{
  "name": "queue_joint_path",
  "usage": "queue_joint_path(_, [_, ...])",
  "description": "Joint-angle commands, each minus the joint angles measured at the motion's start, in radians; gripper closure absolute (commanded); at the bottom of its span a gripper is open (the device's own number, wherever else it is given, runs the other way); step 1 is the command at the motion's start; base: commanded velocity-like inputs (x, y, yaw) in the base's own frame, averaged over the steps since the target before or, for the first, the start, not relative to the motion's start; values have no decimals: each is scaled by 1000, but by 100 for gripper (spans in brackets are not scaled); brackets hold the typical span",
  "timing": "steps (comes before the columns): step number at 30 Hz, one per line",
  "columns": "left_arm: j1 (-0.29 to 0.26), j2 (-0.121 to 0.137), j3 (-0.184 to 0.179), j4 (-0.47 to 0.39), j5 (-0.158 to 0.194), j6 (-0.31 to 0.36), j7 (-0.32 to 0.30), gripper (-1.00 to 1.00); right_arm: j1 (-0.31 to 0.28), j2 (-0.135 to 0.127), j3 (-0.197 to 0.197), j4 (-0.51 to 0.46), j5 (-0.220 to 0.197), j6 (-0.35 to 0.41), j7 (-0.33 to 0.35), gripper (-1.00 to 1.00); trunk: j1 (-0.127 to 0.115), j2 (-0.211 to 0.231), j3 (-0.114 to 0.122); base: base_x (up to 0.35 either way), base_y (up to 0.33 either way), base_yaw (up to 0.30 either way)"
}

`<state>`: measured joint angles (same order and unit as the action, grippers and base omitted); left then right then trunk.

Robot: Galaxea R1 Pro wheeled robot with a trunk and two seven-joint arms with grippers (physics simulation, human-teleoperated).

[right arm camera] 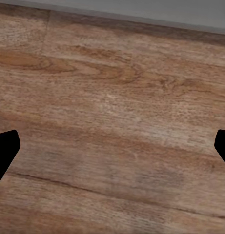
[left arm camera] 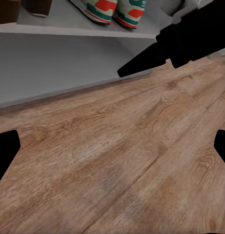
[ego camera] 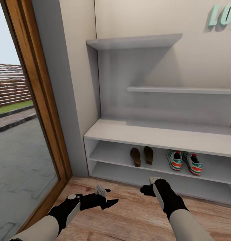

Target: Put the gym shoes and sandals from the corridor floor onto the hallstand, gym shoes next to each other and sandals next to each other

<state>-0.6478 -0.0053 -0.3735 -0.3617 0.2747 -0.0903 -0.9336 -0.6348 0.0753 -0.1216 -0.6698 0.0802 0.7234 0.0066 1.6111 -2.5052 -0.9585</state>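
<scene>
Head view, left to right. A glazed door (ego camera: 21,134) with a wooden frame fills the left edge, paving outside. Beside it, against the wall, stands the hallstand (ego camera: 155,134): flat top bare, two stepped wall shelves (ego camera: 135,42) above, two open levels beneath.

Upper level: the two sandals (ego camera: 142,156) stand side by side, just apart, toes pointing inward to the back. To their right, with a gap between the pairs, the two gym shoes (ego camera: 185,162) sit next to each other on the same level, heels toward the robot. All four are on the shelf board, none on the floor (ego camera: 128,214). Lower level: nothing seen in the part that is visible; its right end is cut off by the frame.

Left gripper (ego camera: 110,197): low over the floor in front of the hallstand's left end, fingers spread, holding nothing. In the left wrist view the finger tips (left arm camera: 6,151) sit wide apart at the frame edges over bare planks, with the gym shoes (left arm camera: 117,9) on the shelf beyond and the right arm (left arm camera: 190,34) crossing ahead.

Right gripper (ego camera: 148,190): pointed down at the floor before the sandals. In the right wrist view its fingers (right arm camera: 5,148) are wide apart, nothing between them, planks below.
</scene>
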Motion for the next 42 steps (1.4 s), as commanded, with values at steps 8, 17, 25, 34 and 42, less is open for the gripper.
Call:
queue_joint_path(8, [-1,1,-7,1,5,-9,1,-100,1,1,-6,-2,1,-124,6,-100,0,0,-1,-49,0,0])
queue_joint_path(17, [-1,1,-7,1,5,-9,2,-100,1,1,-6,1,7,-198,6,-100,0,0,-1,-77,0,0])
queue_joint_path(25, [-2,1,-7,0,5,-9,1,-100,1,1,-5,1,4,-215,7,-100,0,0,0,-3,0,-105])
queue_joint_path(34, [-2,1,-7,0,5,-9,1,-100,1,2,-4,2,2,-280,6,-100,-3,1,28,0,0,-247])
queue_joint_path(42, [-1,1,-7,1,5,-9,2,-100,1,6,-2,89,2,-283,7,-100,-7,3,59,0,0,-41])
